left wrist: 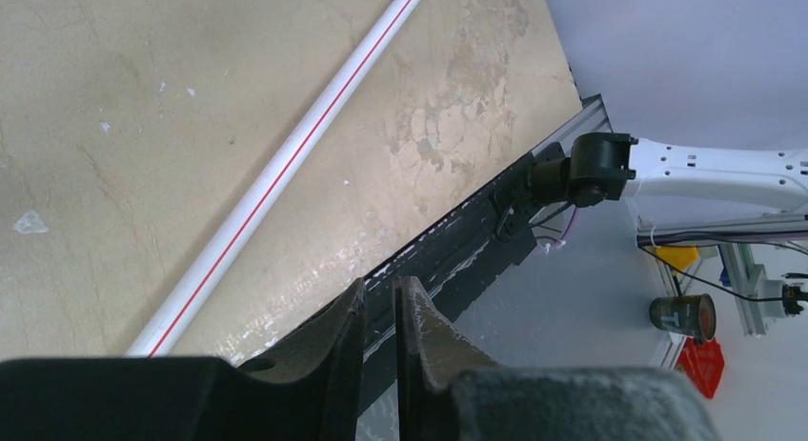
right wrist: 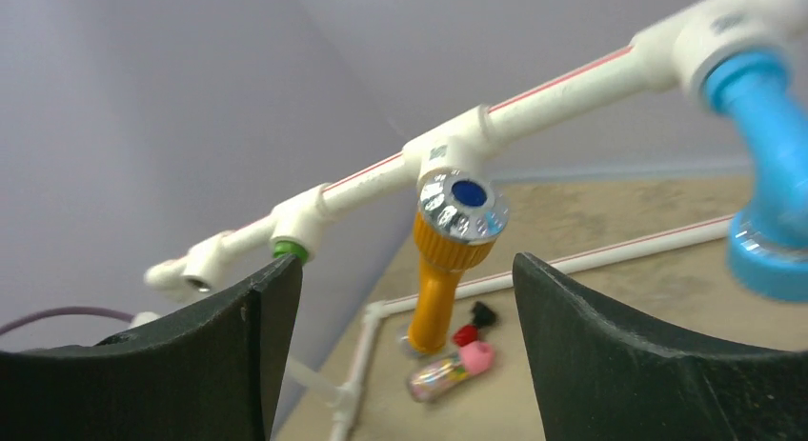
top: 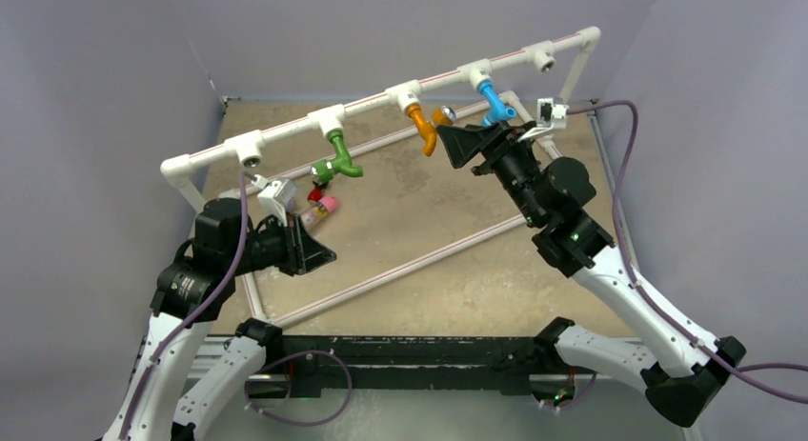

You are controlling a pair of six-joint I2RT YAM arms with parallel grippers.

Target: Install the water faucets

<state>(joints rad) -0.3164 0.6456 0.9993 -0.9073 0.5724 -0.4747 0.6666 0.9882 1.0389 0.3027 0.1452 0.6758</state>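
Three water faucets hang from the white pipe rail (top: 368, 103): green faucet (top: 335, 160) at 11 o'clock, orange faucet (top: 422, 127) at 12, blue faucet (top: 495, 103) at 1; the step in hand looks like seating the orange one; the right fingers (right wrist: 238, 346) stand wide apart either side of it, gripping nothing; next they probably must close squarely and twist; the left fingers (left wrist: 333, 365) are nearly together, empty, over the counter (left wrist: 143, 127); the tee (right wrist: 443, 153) bears marking too blurred to read.
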